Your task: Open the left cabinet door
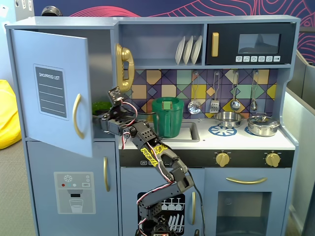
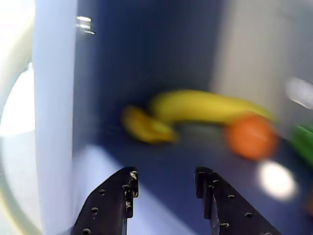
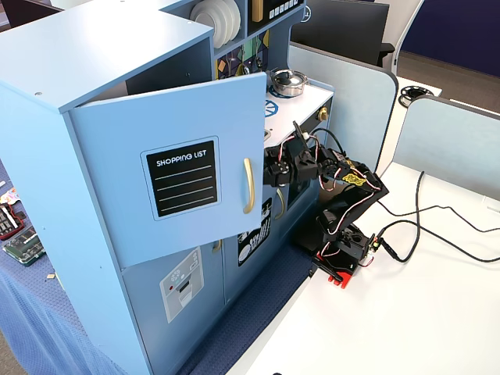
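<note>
The left cabinet door (image 1: 49, 88), blue-grey with a black "SHOPPING LIST" panel and a curved gold handle (image 1: 76, 115), stands partly open in both fixed views (image 3: 172, 180). My gripper (image 1: 98, 119) reaches from the right to just behind the door's free edge, at handle height (image 3: 269, 168). Its tips are partly hidden by the door there. In the wrist view the gripper (image 2: 164, 178) is open and empty. It points into the dark cabinet over the shelf floor. A pale blue upright panel (image 2: 54, 122) stands just to its left.
Inside the cabinet lie blurred yellow bananas (image 2: 205, 105), an orange (image 2: 249, 134) and something green (image 2: 303, 142). A green pitcher (image 1: 167, 117) stands in the sink beside the arm. The water-dispenser door (image 1: 74, 191) below is shut. Cables (image 3: 422, 226) lie on the white table.
</note>
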{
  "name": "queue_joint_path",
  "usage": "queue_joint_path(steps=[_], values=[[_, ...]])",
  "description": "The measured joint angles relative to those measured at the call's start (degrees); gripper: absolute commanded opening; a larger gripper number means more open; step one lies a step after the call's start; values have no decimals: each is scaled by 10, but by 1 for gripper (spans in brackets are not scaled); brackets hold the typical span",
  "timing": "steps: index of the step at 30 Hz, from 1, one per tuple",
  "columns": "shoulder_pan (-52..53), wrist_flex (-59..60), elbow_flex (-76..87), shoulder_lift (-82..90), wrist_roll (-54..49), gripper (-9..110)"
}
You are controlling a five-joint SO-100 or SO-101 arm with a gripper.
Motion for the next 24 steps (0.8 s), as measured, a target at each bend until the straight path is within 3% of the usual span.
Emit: queue_joint_path(steps=[7,13,18,24], values=[[-92,-16,0,-8,-37,6],[-98,-16,0,-10,-43,5],[30,3,1,-10,40,7],[257,117,33,-10,123,3]])
